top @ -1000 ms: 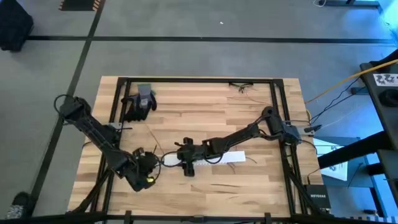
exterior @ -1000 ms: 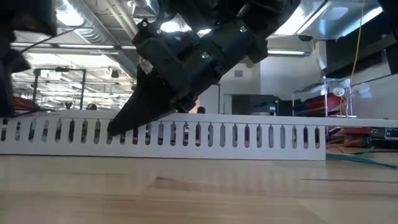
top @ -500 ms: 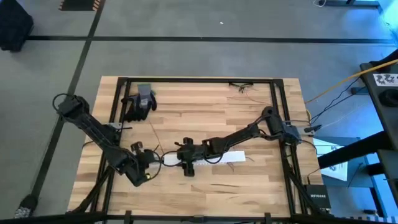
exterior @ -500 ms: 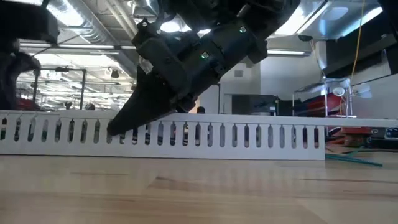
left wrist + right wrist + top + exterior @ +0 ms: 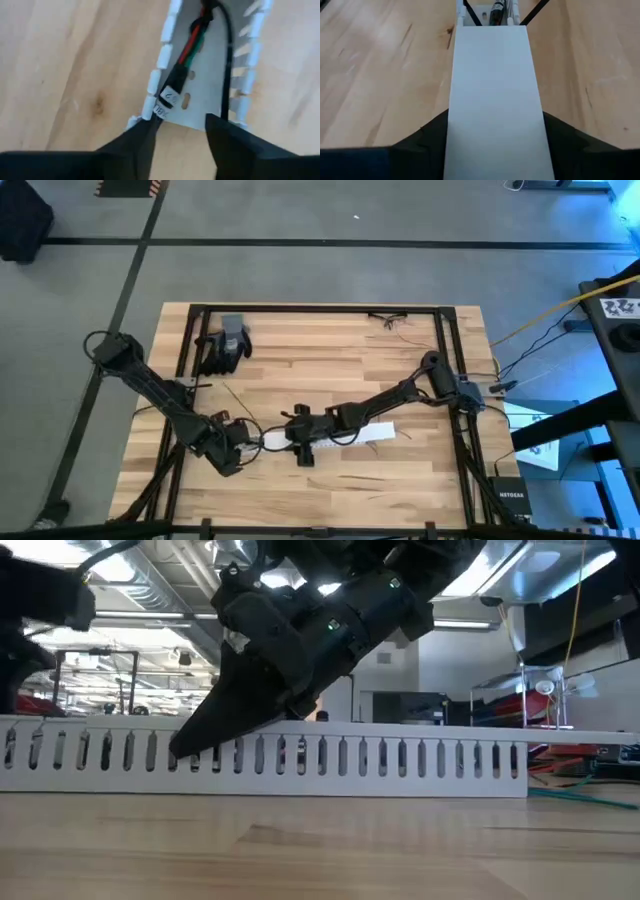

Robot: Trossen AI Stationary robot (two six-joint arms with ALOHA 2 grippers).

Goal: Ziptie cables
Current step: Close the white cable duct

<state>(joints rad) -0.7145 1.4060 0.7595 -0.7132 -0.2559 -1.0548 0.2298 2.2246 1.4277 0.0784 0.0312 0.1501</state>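
The slotted channel (image 5: 330, 436) lay across the table (image 5: 400, 350) near its front, with cables (image 5: 187, 55) inside it. The left gripper (image 5: 243, 442) sat at its left end, the right gripper (image 5: 301, 442) over its middle. A glove (image 5: 225, 343) lay at the table's back left.

Cables (image 5: 187, 60) — bunched inside white slotted channel (image 5: 200, 107)

Not much to read here. Some lettering sits on a small white label (image 5: 169, 98) wrapped around the dark plug end of the cables (image 5: 192, 50), lying inside the white slotted duct (image 5: 200, 95). It might show a "0" or "2", but it's too blurred to call. Right of the table (image 5: 330, 370), a white card (image 5: 622, 307) carries black square markers, no words.
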